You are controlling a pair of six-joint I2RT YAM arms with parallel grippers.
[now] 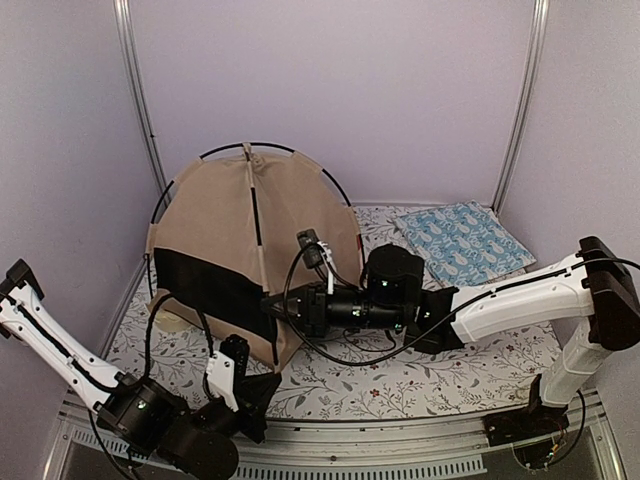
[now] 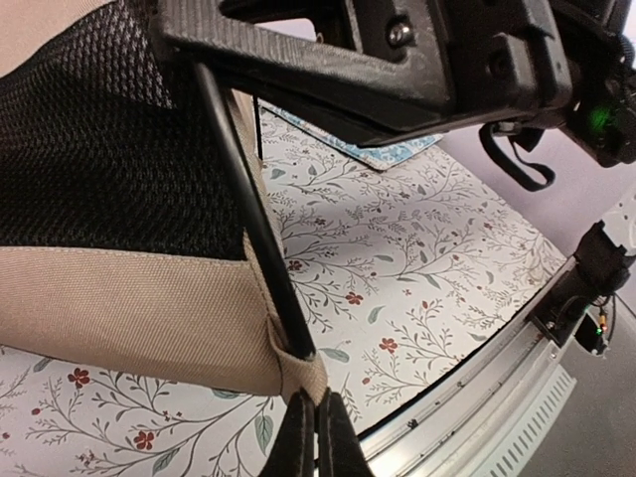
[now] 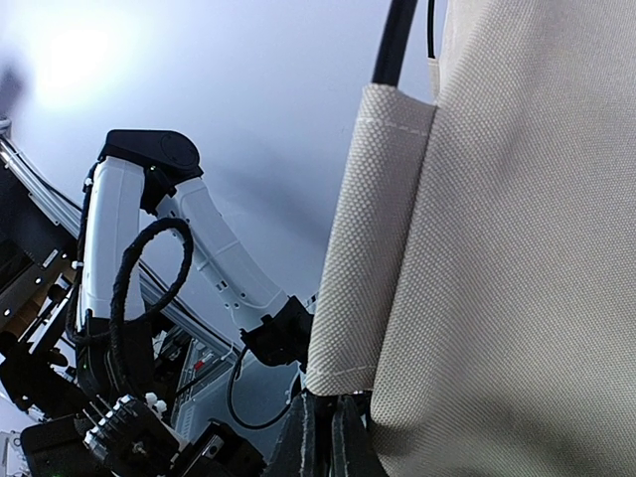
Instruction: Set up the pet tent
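The pet tent point(image 1: 240, 235) stands at the back left, tan canvas with a black mesh panel point(image 1: 205, 285) and thin black poles arching over it. My left gripper point(image 2: 318, 437) is shut on the tan webbing tab at the tent's near corner point(image 2: 303, 373), where a black pole point(image 2: 253, 219) ends in its pocket. My right gripper point(image 3: 323, 432) is shut at the lower end of a tan pole sleeve point(image 3: 368, 248) on the tent's side; the pole point(image 3: 393, 40) comes out at the top. From above, the right gripper point(image 1: 270, 305) reaches leftward against the tent's front edge.
A blue patterned cushion point(image 1: 462, 240) lies at the back right on the floral mat point(image 1: 400, 385). The metal front rail point(image 1: 400, 440) runs along the near edge. Lilac walls and slanted frame posts point(image 1: 140, 110) enclose the space.
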